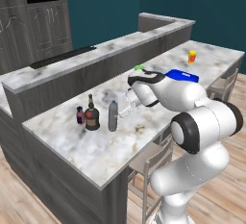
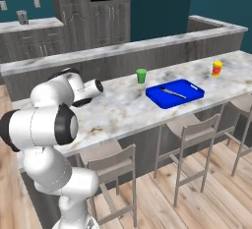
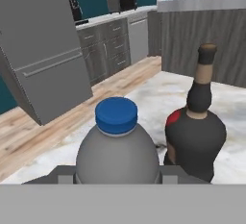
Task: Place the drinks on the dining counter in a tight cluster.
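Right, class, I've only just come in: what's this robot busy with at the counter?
The white arm's gripper has its fingers on either side of the water bottle on the dining counter. In the hand view that blue-capped bottle sits between the fingers. It stands close beside the dark brown bottle and the tiny maroon bottle, so the three drinks form a tight group.

Open marbled surface [image 1: 96, 151] in front of and right of clustered slim grey-clear water bottle [image 1: 113, 116], squat dark brown bottle [image 1: 91, 115], tiny maroon bottle [image 1: 80, 115]; blocked behind by raised grey ledge [image 1: 72, 81].
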Available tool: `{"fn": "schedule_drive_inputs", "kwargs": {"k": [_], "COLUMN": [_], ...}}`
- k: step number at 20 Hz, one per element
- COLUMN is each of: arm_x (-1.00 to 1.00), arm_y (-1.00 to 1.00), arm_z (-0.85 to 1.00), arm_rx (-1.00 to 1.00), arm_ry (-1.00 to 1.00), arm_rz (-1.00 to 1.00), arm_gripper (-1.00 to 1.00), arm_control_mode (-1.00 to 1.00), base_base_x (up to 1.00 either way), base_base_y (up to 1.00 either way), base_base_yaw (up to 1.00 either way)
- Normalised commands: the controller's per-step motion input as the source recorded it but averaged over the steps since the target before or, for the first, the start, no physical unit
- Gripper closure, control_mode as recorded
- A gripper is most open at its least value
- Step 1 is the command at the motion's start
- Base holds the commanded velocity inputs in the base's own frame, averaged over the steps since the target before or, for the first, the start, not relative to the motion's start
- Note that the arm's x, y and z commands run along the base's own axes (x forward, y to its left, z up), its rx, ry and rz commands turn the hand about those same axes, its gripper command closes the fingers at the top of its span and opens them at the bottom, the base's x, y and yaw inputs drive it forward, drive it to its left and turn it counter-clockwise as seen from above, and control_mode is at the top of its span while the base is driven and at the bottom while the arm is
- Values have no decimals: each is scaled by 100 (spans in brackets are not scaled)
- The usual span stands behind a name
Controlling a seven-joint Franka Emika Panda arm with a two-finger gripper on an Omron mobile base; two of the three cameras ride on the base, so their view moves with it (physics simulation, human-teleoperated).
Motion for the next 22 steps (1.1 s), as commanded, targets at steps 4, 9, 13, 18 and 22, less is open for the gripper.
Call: {"fn": "schedule_drive_inputs", "kwargs": {"k": [4,9,13,18,22], "arm_x": [1,0,0,0,4], "arm_y": [8,19,18,0,3], "arm_z": [0,0,-1,-17,-31], "arm_rx": [-4,-4,-3,-1,0], "arm_ry": [0,0,0,0,0], "arm_rz": [-1,-2,-3,-6,-7], "arm_gripper": [100,100,100,100,100], "arm_control_mode": [-100,-100,-100,-100,-100], "base_base_x": [0,0,0,0,0], "base_base_y": [0,0,0,0,0], "base_base_yaw": [0,0,0,0,0]}}
